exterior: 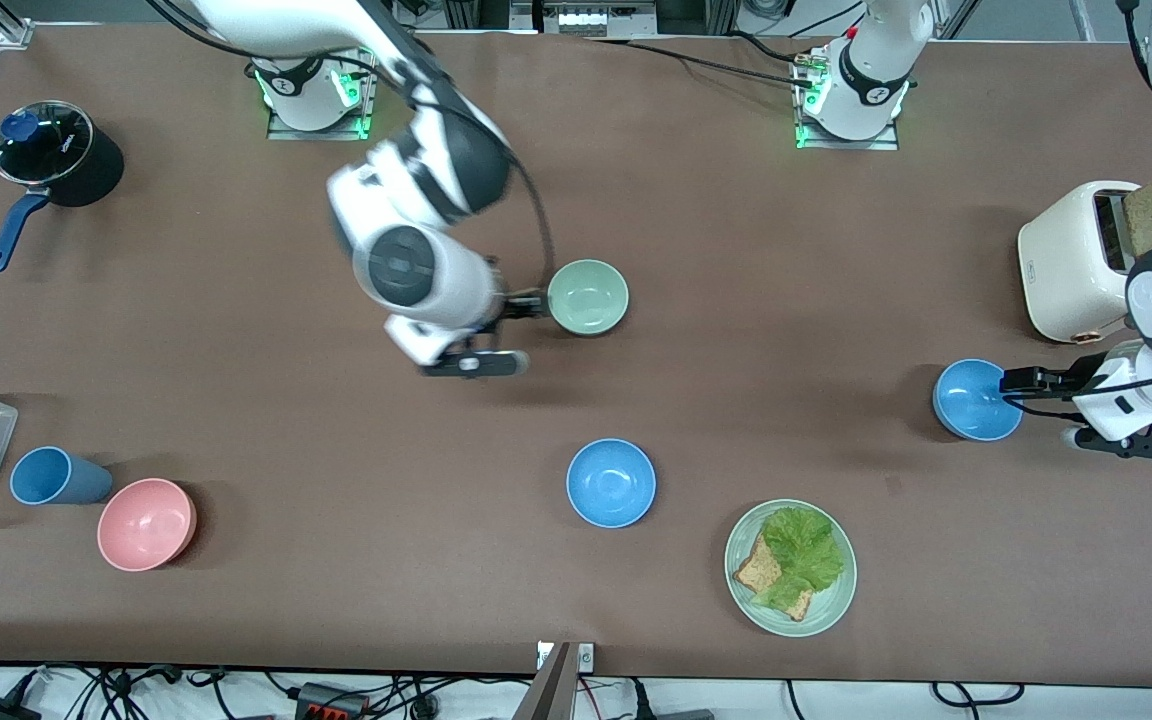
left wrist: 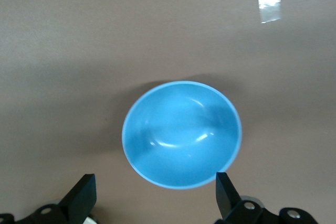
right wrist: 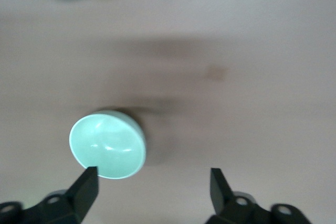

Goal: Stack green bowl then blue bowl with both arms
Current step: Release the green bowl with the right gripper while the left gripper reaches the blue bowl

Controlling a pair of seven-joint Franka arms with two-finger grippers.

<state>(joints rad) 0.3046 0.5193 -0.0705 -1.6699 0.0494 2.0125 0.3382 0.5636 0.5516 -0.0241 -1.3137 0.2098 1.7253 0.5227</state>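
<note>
Right gripper (exterior: pixel 534 303) wide high up near green bowl (exterior: pixel 587 296); left gripper (exterior: pixel 1011 380) wide, above blue bowl (exterior: pixel 974 400).

My right gripper (exterior: pixel 534 303) was moving high up near the green bowl (exterior: pixel 587 296) near the table's middle; my left gripper (exterior: pixel 1014 380) was above a blue bowl (exterior: pixel 974 400) toward the left arm's end, with the toaster (exterior: pixel 1076 262) farther from the camera; a second blue bowl (exterior: pixel 611 482) lay nearer the camera than the green one, beside the plate (exterior: pixel 833 600); the cup (exterior: pixel 58 476) and pink bowl (exterior: pixel 146 523) lay toward the right arm's end.
</note>
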